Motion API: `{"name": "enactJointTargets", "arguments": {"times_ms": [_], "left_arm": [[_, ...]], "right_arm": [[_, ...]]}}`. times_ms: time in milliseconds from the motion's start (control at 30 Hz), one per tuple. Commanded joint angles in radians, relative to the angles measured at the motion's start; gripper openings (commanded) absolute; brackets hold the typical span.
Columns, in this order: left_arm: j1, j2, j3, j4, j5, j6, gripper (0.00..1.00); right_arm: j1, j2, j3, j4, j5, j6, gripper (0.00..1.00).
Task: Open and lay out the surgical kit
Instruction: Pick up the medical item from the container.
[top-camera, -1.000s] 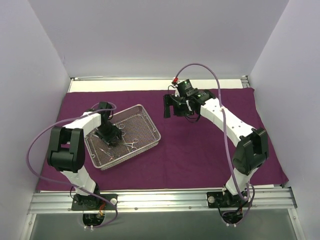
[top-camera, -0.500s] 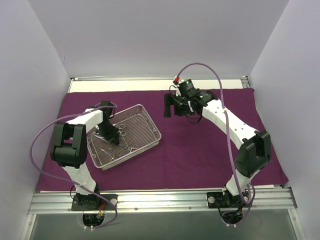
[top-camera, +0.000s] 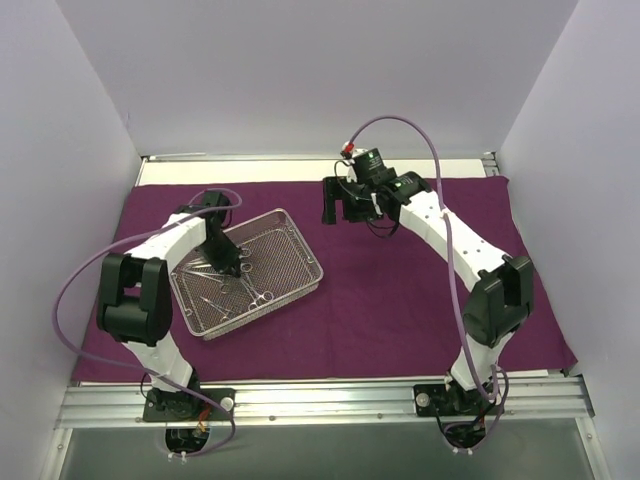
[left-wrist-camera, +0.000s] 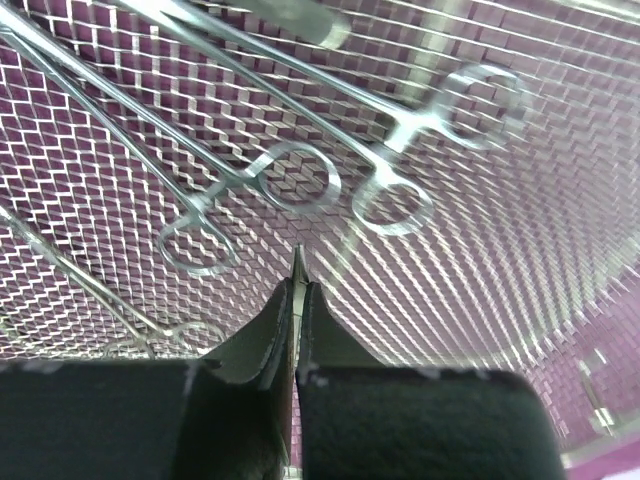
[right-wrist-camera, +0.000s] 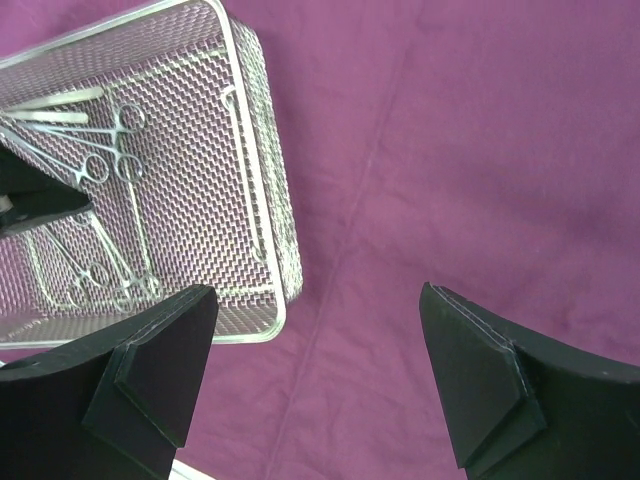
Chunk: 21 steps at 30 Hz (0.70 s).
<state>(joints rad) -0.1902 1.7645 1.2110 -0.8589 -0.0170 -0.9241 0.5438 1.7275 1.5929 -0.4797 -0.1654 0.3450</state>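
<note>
Left claw (left-wrist-camera: 297, 285): closed, fingers pressed together, tip over the tray mesh just short of the clamps' ring handles.
Right claw (right-wrist-camera: 320, 335): wide open above bare cloth, right of the tray.
Tray (top-camera: 303, 243): on the cloth, left of centre, askew.
Clamps (left-wrist-camera: 290, 185): flat in the tray.
Cloth (top-camera: 400, 300): spread over the table (top-camera: 240, 170).

Wire-mesh tray (top-camera: 301, 243) on a purple cloth (top-camera: 420, 300)
The cloth lies spread flat; the shallow silver tray sits askew on its left half, with scissor-handled clamps (top-camera: 258, 295) and tweezers (right-wrist-camera: 55, 96) inside.
</note>
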Motion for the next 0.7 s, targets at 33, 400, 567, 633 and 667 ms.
{"name": "enactJointTargets", "arguments": {"times_ms": [33,400,567,633,667], "left_arm": [[-0.003,-0.112,0.065,0.034,0.017,0.074,0.02],[-0.005,-0.172,0.183,0.055,0.159,0.269,0.02],[-0.014,-0.186,0.223,0.041,0.307,0.389,0.02],[-0.020,-0.210,0.216,0.049,0.333,0.392,0.02],[-0.020,-0.217,0.213,0.054,0.354,0.392,0.02]], "right_arm": [[0.004,0.056,0.097,-0.017,-0.026,-0.017,0.84],[0.016,0.130,0.159,0.081,-0.390,-0.067,0.78],[0.044,0.124,0.113,0.168,-0.638,-0.072,0.71],[0.059,0.124,0.073,0.213,-0.710,-0.057,0.65],[0.067,0.132,0.064,0.222,-0.726,-0.052,0.63]]}}
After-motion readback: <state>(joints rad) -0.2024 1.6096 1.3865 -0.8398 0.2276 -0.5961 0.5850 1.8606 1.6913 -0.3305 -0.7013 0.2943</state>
